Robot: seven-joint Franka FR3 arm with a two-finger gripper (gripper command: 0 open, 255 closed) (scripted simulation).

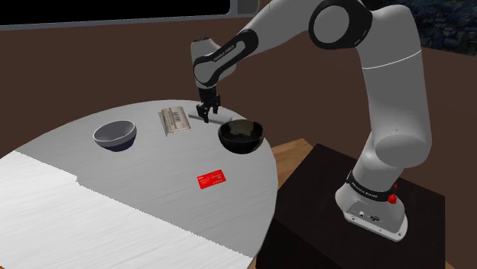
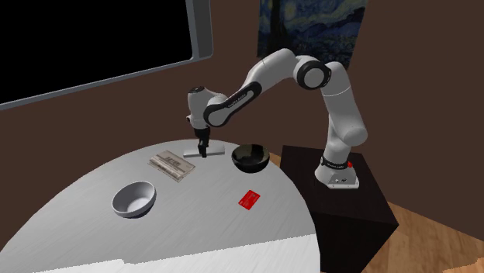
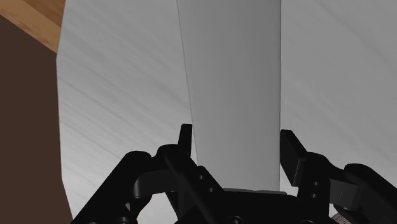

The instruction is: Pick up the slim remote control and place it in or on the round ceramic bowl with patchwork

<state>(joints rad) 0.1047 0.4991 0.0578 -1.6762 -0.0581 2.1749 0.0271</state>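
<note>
The slim remote (image 3: 235,76) is a long plain grey slab lying flat on the round table (image 1: 153,199), near its far edge. My gripper (image 3: 237,139) points straight down at it, and its two black fingers press against the slab's long sides. The second exterior view shows the gripper (image 2: 203,152) standing on the remote (image 2: 218,146), which still rests on the table. A dark round bowl (image 1: 241,136) stands just to the shoulder view's right of the gripper (image 1: 206,115). A pale grey bowl (image 1: 115,135) sits farther to that view's left.
A light booklet (image 1: 173,121) lies between the pale bowl and the gripper. A red card (image 1: 212,179) lies nearer the front, below the dark bowl. The table's edge runs close behind the remote. My dark stand (image 1: 336,199) is at the lower right.
</note>
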